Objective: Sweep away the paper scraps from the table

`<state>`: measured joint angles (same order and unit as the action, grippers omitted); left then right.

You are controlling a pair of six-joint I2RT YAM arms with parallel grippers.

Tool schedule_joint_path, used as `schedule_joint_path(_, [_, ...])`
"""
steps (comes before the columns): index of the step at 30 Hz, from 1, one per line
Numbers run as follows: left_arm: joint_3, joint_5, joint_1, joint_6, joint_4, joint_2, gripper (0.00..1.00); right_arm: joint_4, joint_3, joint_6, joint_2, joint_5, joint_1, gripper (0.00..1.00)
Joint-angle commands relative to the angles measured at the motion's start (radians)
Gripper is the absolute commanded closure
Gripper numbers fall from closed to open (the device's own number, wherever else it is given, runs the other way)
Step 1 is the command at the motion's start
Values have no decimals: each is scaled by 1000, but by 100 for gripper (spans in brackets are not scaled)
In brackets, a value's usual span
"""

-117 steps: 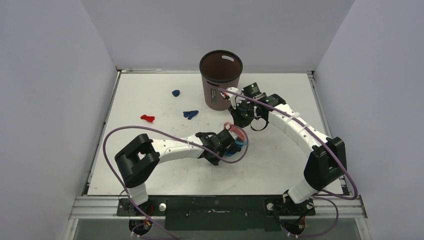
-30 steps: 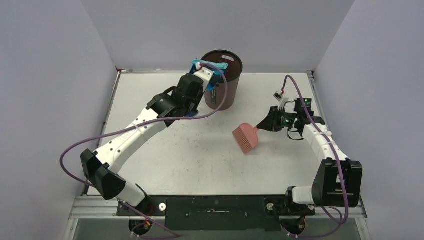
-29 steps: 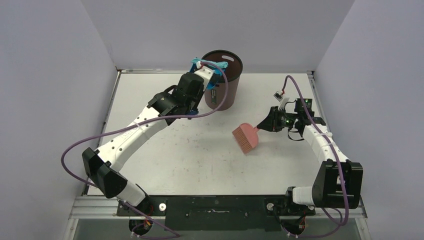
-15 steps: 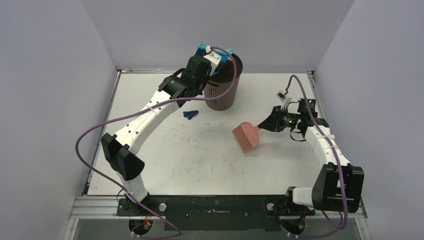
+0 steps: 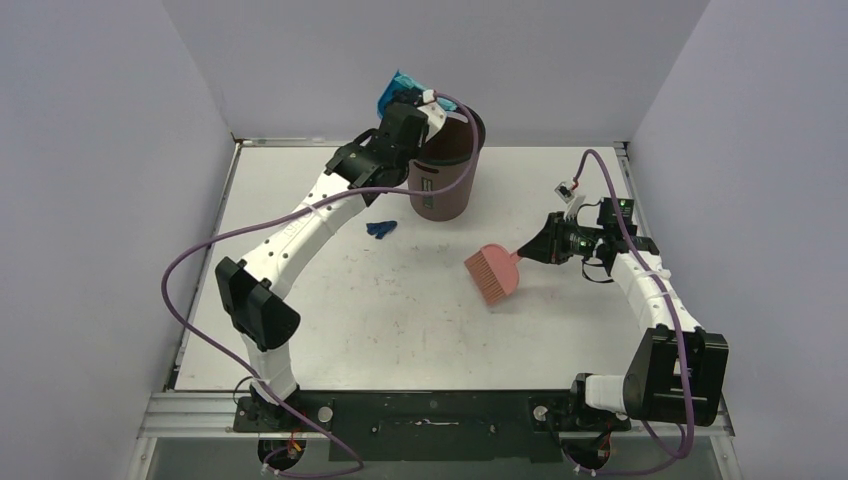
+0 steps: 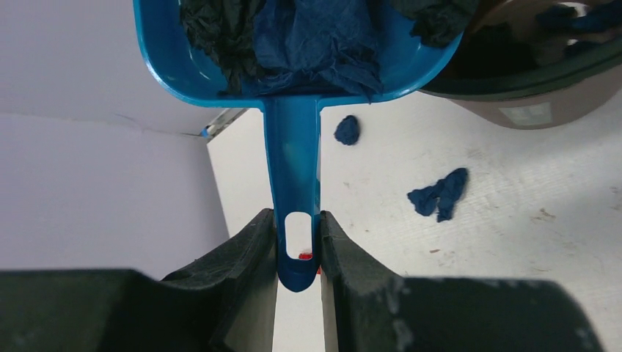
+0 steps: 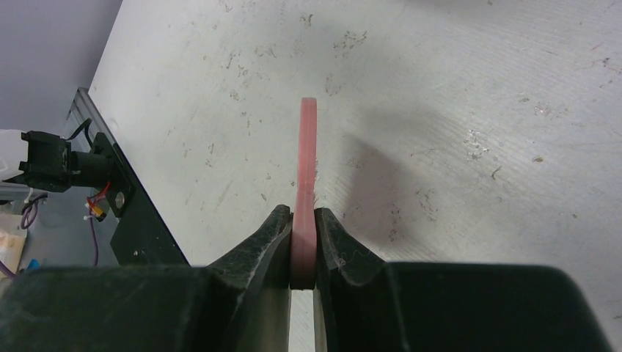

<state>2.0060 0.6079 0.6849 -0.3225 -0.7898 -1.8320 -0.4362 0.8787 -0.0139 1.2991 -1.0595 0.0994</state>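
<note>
Two blue paper scraps (image 5: 380, 228) are seen lying on the white tabletop (image 5: 400, 320): a small wad (image 6: 347, 130) and, apart from it, a larger crumpled piece (image 6: 438, 195). Both are near the foot of the brown bin (image 5: 440, 190). More scraps, dark navy and black (image 6: 308, 44), are heaped in the blue dustpan (image 6: 293, 147). The dustpan is held raised beside the bin's rim, its handle clamped between the left jaws. The pink brush (image 5: 492, 274) is gripped by its handle in the closed right jaws. Its head is held over the middle of the tabletop, well apart from the bin and the loose scraps. Whether the bristles touch the surface cannot be told.
</note>
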Motion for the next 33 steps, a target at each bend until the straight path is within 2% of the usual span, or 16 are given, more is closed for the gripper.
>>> schedule_joint_path(1, [79,155,-7,-178,107,-39,100,24,9,-22,-7,-51,7,95])
schedule_joint_path(12, [36,352,22,-629,391,-112,100,11,15,-34,19,-60,9,95])
schedule_joint_path(14, [-39,359,38,-820,518,-116,100,10,17,-33,24,-63,10,95])
schedule_joint_path(16, [-179,396,57,-1068,798,-107,100,6,17,-35,27,-66,8,95])
schedule_joint_path(17, [-202,407,62,-1134,871,-107,100,5,17,-36,25,-66,9,95])
schedule_joint_path(20, [-176,409,64,-1084,833,-106,100,2,14,-40,16,-65,11,95])
schedule_joint_path(24, [-183,422,66,-1119,890,-92,100,7,13,-37,16,-66,15,95])
schedule_joint_path(33, [-210,425,65,-1073,902,-66,100,3,14,-41,21,-63,14,95])
